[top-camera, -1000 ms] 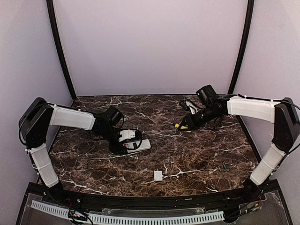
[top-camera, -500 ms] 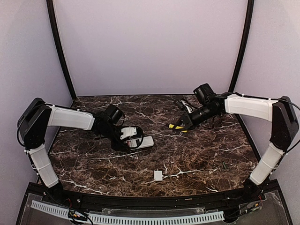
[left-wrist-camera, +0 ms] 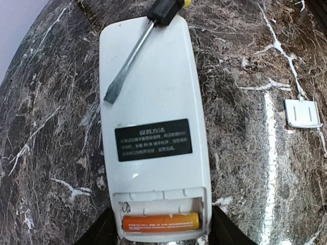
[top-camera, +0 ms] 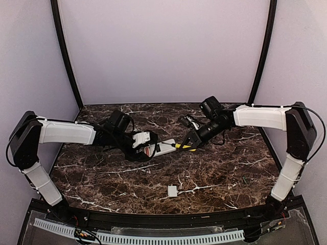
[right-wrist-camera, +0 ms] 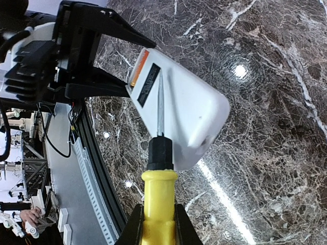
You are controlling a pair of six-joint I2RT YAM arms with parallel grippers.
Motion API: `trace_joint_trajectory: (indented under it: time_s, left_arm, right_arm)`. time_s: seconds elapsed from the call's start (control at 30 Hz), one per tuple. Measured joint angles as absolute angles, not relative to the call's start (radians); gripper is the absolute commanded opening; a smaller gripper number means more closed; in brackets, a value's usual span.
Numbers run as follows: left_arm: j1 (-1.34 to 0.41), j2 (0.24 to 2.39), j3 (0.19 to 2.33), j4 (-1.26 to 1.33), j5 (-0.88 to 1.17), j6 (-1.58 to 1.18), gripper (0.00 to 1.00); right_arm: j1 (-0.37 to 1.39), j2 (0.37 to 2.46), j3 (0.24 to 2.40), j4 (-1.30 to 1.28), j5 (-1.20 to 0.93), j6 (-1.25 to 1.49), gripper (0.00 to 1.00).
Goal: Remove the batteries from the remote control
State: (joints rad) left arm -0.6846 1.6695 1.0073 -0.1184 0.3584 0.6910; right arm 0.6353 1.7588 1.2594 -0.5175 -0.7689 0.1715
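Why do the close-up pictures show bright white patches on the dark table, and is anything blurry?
Left wrist view: glare runs as a pale streak down the polished table, while the remote control and its orange battery are sharp. Right wrist view: a round glare spot and a streak on the table; the screwdriver looks crisp. Top view: even, soft light, hardly any glare.

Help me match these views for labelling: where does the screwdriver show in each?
Top external: screwdriver at centre, yellow handle just right of the remote.
Left wrist: top, blade slanting over the remote.
Right wrist: bottom centre, blade pointing up over the remote.
Shared landmark: the white remote.
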Motion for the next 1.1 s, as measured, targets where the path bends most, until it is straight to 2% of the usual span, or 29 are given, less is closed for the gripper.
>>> trace_joint_trajectory:
  time_s: [0.37, 0.8, 1.1]
  left_arm:
    - [-0.686, 1.607, 0.902, 0.025, 0.436, 0.636, 0.43]
    - [-0.690, 1.611, 0.880, 0.118, 0.500, 0.593, 0.41]
    - [-0.699, 1.660, 0.880, 0.175, 0.530, 0.595, 0.39]
  right_arm:
    - [0.635, 1.766, 1.256, -0.515, -0.771, 0.172, 0.00]
    - [0.635, 1.765, 1.232, -0.504, -0.771, 0.167, 0.00]
    - [0.641, 1.765, 1.274, -0.607, -0.798, 0.125, 0.00]
